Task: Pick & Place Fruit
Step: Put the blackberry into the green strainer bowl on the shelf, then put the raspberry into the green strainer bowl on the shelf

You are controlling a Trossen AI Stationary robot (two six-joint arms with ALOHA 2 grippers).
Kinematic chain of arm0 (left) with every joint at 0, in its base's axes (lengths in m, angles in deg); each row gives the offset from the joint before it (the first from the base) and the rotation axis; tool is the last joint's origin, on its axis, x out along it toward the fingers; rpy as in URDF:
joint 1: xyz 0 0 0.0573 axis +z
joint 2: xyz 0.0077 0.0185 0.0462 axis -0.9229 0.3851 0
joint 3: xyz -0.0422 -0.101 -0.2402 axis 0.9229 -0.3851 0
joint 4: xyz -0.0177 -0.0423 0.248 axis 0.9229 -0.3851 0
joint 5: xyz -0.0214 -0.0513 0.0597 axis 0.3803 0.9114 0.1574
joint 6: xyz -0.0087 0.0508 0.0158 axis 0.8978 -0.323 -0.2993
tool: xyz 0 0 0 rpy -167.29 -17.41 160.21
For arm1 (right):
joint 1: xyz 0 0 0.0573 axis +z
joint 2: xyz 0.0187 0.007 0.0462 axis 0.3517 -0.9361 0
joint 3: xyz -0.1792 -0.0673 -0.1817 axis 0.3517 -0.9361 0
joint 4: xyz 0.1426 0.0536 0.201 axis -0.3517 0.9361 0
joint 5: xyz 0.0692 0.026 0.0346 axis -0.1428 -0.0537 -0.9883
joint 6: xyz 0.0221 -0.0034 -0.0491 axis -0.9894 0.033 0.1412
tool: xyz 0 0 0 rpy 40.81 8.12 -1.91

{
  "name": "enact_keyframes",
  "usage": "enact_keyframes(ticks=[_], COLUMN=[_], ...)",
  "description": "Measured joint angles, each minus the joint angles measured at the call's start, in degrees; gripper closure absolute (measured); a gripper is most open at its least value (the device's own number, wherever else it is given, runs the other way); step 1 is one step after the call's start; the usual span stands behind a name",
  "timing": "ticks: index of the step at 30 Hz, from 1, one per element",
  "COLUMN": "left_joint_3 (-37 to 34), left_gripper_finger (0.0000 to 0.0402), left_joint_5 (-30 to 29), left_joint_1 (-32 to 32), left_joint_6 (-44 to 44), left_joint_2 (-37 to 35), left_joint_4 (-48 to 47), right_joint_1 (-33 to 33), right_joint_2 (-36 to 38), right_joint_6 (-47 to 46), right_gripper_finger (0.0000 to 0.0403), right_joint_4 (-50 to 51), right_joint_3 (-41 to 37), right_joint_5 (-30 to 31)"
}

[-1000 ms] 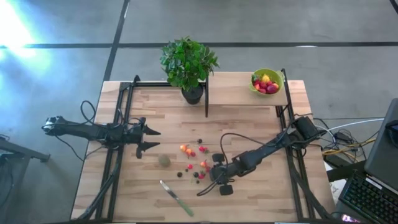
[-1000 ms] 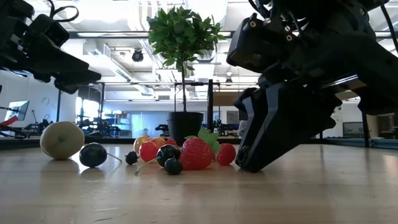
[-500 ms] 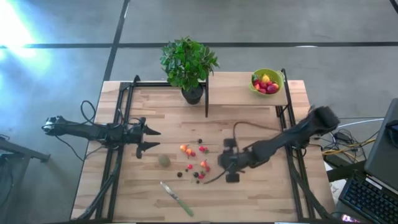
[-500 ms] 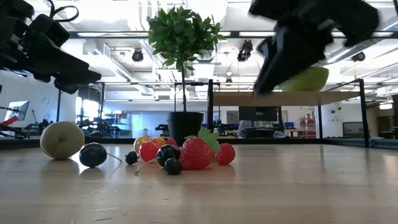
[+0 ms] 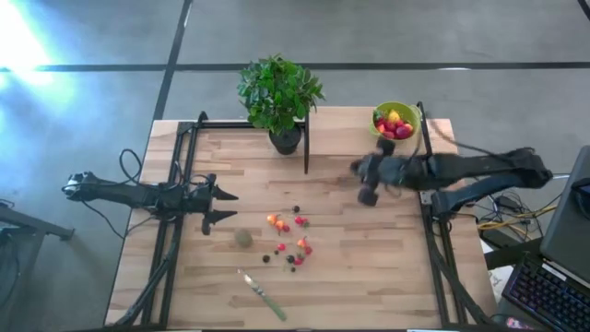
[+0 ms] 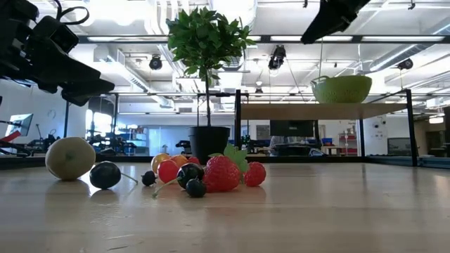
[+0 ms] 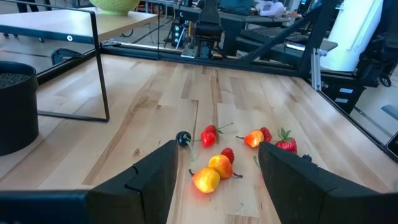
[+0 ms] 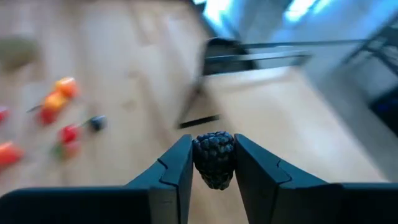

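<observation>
Right gripper (image 8: 214, 163) pinches a blackberry (image 8: 214, 158) just short of the bowl (image 5: 395, 121); left gripper (image 5: 224, 206) waits open.

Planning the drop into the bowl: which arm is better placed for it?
Right. The right gripper grips a dark berry and hangs beside the green bowl; the left gripper waits empty, far across the table.

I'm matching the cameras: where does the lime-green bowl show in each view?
High view: bowl top right.
Low view: upper right, on the raised shelf.
Left wrist view: top edge.
Right wrist view: not visible; right gripper holds a dark berry.
Shared landmark: the black plant pot.
</observation>
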Motion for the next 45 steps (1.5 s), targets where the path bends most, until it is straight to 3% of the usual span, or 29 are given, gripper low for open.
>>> enact_keyframes(ticks=[6,12,21,35,45], left_joint_3=[0.02,0.01,0.01,0.02,0.01], left_gripper_finger=[0.0172,0.0172,0.0172,0.0172,0.0172], left_joint_5=[-0.01,-0.02,-0.02,0.0,0.0], left_joint_1=[-0.01,0.0,0.0,0.0,0.0], left_joint_6=[0.0,0.0,0.0,0.0,0.01], left_joint_2=[0.0,0.0,0.0,0.0,0.0], left_joint_4=[0.0,0.0,0.0,-0.01,-0.01], right_joint_1=[-13.35,-26.91,-42.15,-45.83,-46.01], right_joint_2=[7.13,8.05,3.3,-1.03,-0.73], right_joint_6=[2.92,3.33,4.28,4.56,4.4], right_gripper_finger=[0.0307,0.0309,0.0308,0.0305,0.0241], right_joint_4=[0.19,0.43,3.32,5.74,5.71], right_joint_3=[0.34,0.66,0.66,0.66,0.63], right_joint_5=[-0.01,-0.56,-12.3,-12.56,-12.16])
